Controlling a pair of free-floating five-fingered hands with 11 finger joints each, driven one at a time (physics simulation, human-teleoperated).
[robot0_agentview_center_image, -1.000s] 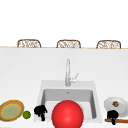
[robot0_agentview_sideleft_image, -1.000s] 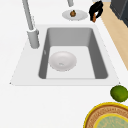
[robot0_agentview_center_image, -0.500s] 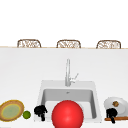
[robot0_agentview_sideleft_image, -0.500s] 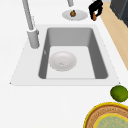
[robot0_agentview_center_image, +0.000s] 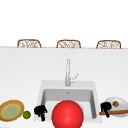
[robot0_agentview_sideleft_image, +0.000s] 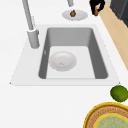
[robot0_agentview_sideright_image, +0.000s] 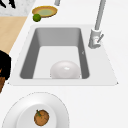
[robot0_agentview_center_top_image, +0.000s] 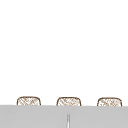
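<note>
My left hand (robot0_agentview_center_image: 40, 110) hovers over the counter at the sink's front left corner, beside a green lime (robot0_agentview_center_image: 26, 114) and a yellow-rimmed plate (robot0_agentview_center_image: 11, 111). At the sink's right my right hand (robot0_agentview_center_image: 106, 107) is curled on a brown wooden stick (robot0_agentview_center_image: 116, 112) that it holds up in front of a white plate (robot0_agentview_center_image: 121, 103). A small brown fruit (robot0_agentview_center_image: 115, 103) rests on that plate. The right hand (robot0_agentview_sideleft_image: 96, 5) also shows in the left side view to the right of the plate (robot0_agentview_sideleft_image: 81, 16), and at the picture's left edge in the right side view as a hand (robot0_agentview_sideright_image: 5, 66).
A white bowl (robot0_agentview_sideleft_image: 62, 61) sits in the sink basin (robot0_agentview_sideleft_image: 100, 60). The faucet (robot0_agentview_center_image: 67, 73) stands behind the basin. A big red ball (robot0_agentview_center_image: 67, 114) fills the front of the sink in the front view. Three wicker chair backs (robot0_agentview_center_image: 68, 44) line the far counter edge.
</note>
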